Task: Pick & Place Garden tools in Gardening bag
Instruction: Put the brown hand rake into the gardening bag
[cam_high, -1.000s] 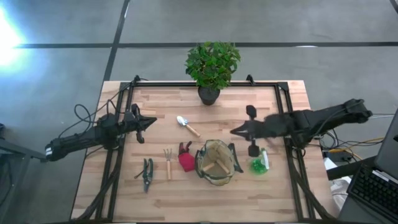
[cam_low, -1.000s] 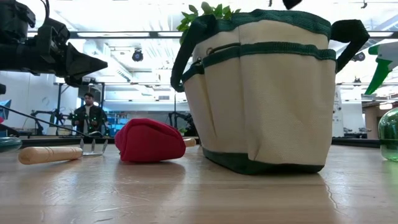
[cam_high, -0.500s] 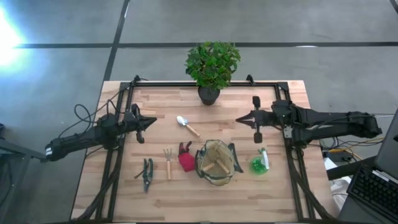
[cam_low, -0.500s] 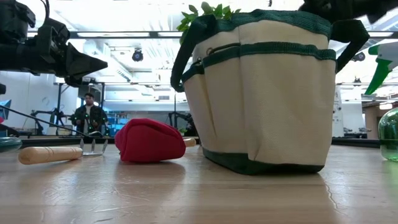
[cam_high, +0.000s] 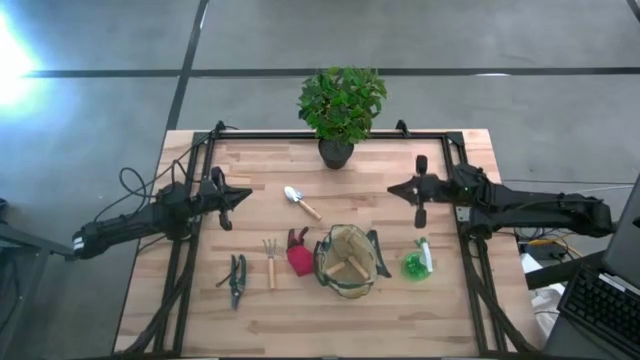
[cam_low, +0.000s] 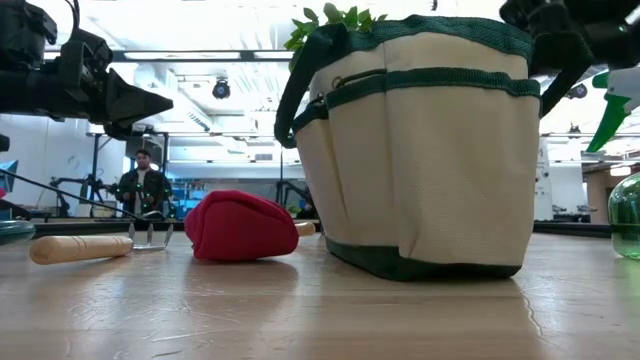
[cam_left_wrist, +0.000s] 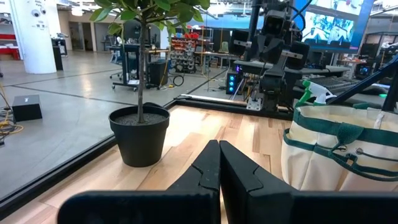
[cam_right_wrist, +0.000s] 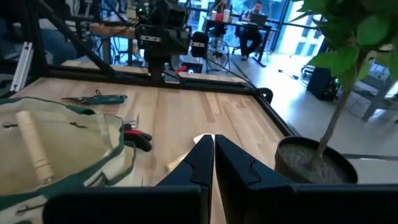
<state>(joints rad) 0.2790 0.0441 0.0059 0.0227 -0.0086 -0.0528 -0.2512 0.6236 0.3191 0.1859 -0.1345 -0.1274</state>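
Observation:
The khaki gardening bag (cam_high: 347, 260) with green trim stands at the table's near middle, with a wooden-handled tool (cam_high: 351, 268) inside it. To its left lie the red glove (cam_high: 298, 255), the fork (cam_high: 270, 261) and the dark pruners (cam_high: 237, 280). A small trowel (cam_high: 301, 203) lies beyond them. The green spray bottle (cam_high: 418, 262) lies to the bag's right. My left gripper (cam_high: 246, 195) is shut and empty above the table's left side. My right gripper (cam_high: 392, 188) is shut and empty, above the table beyond the bag and to its right.
A potted leafy plant (cam_high: 340, 105) stands at the middle of the far edge. A black frame (cam_high: 190, 250) runs along the table's left, right and far sides. Bare wood lies along the near edge. A person (cam_low: 143, 185) sits far off in the room.
My right gripper has drawn back from over the bag toward the table's right and far edges. My left arm and all the tools have kept still.

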